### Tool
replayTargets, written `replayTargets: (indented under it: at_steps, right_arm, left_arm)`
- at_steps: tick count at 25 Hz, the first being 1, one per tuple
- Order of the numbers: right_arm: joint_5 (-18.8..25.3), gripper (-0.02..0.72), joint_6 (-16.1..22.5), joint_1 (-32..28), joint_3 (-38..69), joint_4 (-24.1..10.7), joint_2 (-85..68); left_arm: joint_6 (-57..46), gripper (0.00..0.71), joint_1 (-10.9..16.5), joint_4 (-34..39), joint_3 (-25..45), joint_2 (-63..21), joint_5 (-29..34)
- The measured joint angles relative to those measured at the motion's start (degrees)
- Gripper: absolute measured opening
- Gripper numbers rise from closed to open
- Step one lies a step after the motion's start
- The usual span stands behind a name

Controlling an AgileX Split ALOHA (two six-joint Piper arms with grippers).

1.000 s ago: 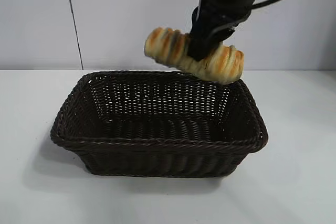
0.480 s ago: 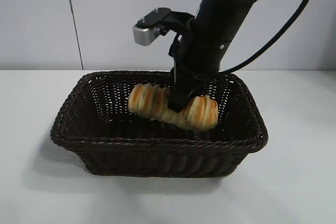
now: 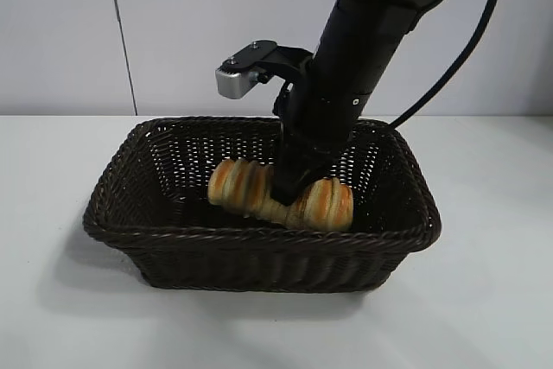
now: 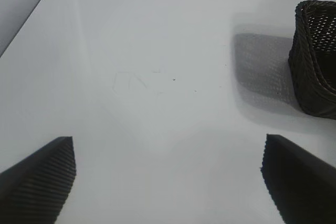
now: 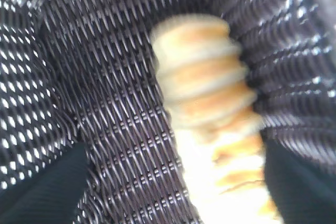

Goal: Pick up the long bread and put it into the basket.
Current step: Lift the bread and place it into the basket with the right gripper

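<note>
Sitting at lower centre of the exterior frame on the white counter (image 3: pixel 492 300), the basket (image 3: pixel 259 257) hides the underside of the long bread (image 3: pixel 242 186) behind its front wall. Inside it, the loaf lies crosswise, its middle covered by the right hand (image 3: pixel 285 196); the right wrist view shows the fingers (image 5: pixel 47 192) spread wide either side, gripping nothing. Off to the side, the left hand (image 4: pixel 168 177) gapes wide over bare counter, empty.

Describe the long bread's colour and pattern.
The long bread is golden-yellow with crosswise ridges striped pale cream and orange-brown; clearest in the exterior view.
</note>
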Motion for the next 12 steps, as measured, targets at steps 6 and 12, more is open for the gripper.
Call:
replayTargets:
  at_steps: [6, 12]
  right_arm:
    - [8.16, 0.692, 11.07, 0.0, -10.75, -0.29, 0.0]
    - [17.83, 0.694, 28.25, 0.0, -26.28, -8.4, -0.17]
  left_arm:
    - [0.0, 0.694, 0.0, 0.0, 0.0, 0.0, 0.0]
    - [0.0, 0.694, 0.0, 0.0, 0.0, 0.0, 0.0]
